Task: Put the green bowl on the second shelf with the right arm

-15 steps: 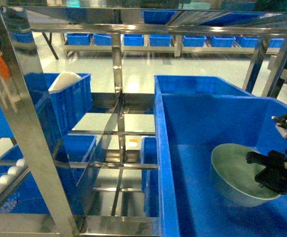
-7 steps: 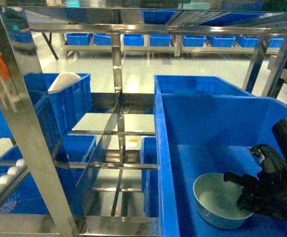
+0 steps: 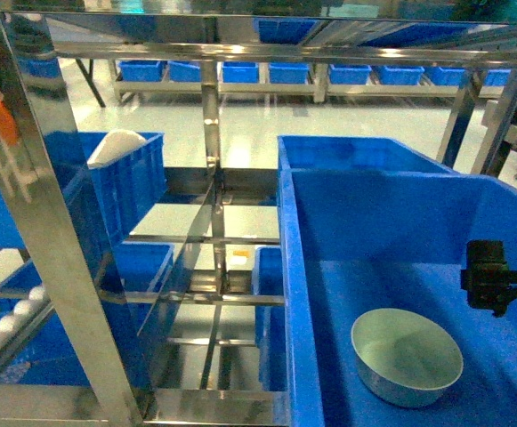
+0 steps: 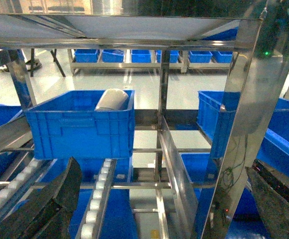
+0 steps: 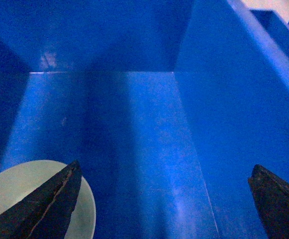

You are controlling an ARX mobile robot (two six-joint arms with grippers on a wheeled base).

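The pale green bowl (image 3: 407, 356) sits upright on the floor of the deep blue crate (image 3: 374, 213) that fills the second shelf of the steel rack. Only the black end of my right arm (image 3: 488, 276) shows at the right edge of the head view, above and to the right of the bowl, not touching it. In the right wrist view my right gripper (image 5: 165, 167) is open over bare crate floor, and the bowl (image 5: 15, 184) lies at the lower left, partly behind the left finger (image 5: 49, 199). My left gripper (image 4: 161, 169) is open with nothing in it, facing the rack.
Steel uprights (image 3: 53, 231) and crossbars frame the rack. A second blue crate (image 3: 129, 178) at the left holds a white dome-shaped object (image 3: 116, 145). White rollers (image 4: 98, 204) line the lower tier. More blue crates (image 3: 289, 71) stand in a row far behind.
The bowl came down and forward onto the crate floor. My right gripper let go of it and drew back up and to the right, leaving the bowl alone.
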